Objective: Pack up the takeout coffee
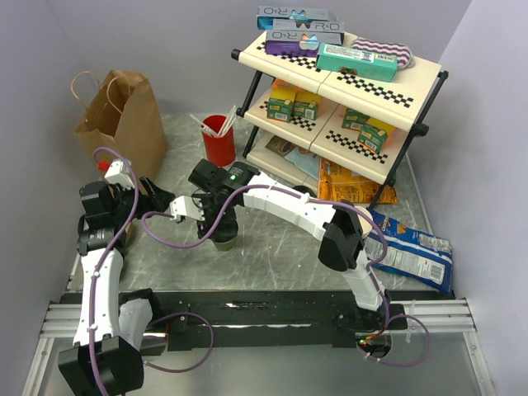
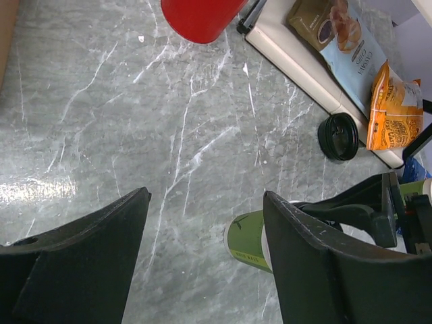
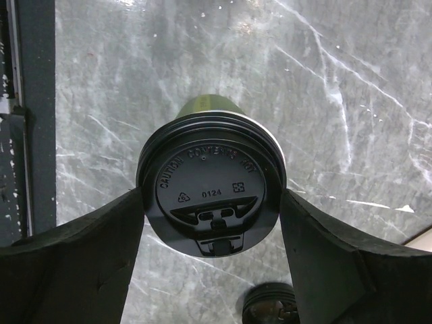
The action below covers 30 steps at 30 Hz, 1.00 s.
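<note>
Right end effector (image 3: pixel 212 202) clasping takeout coffee (image 3: pixel 214 177) (lidded), red cup (image 1: pixel 219 144) with sticks (image 1: pixel 200 124)

Bright, even overhead light throughout; a white glare patch sits on the marble tabletop (image 2: pixel 40 189); shadows are soft.

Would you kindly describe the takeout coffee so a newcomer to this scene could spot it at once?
On the grey marbled table, look nearer the arms than the red cup. There the takeout coffee sits between the fingers of the right gripper. It is dark green and capped with a black lid, whereas the red cup is lidless and holds sticks.
</note>
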### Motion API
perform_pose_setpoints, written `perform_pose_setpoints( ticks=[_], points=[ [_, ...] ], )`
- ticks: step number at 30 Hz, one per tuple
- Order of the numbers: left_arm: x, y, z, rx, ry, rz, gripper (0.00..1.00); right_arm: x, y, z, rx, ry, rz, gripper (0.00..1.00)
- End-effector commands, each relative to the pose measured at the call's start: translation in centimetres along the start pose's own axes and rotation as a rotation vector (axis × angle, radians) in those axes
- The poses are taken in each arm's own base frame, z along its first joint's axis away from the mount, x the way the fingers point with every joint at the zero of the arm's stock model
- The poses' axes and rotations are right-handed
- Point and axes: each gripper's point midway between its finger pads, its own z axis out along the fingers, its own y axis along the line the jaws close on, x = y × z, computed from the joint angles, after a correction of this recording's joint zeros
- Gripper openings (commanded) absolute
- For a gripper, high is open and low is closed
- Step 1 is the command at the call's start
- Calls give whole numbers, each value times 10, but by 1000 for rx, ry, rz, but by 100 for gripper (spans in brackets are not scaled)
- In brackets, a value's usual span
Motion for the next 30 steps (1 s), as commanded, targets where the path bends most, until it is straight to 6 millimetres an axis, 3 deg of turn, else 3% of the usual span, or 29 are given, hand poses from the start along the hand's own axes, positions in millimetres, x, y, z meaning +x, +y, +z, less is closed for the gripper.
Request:
perform_pose_setpoints(
  ticks=[1, 14, 30],
  points=[
    [-4, -2, -1, -4, -25, -13, 74, -7, 2, -7, 0, -11, 3, 70],
    [-4, -1, -2, -15, -31, -27, 74, 1, -6, 4, 36, 31, 18, 71],
    [1, 1, 1, -12, -21, -43, 75, -4, -10, 7, 43, 14, 4, 74]
  ],
)
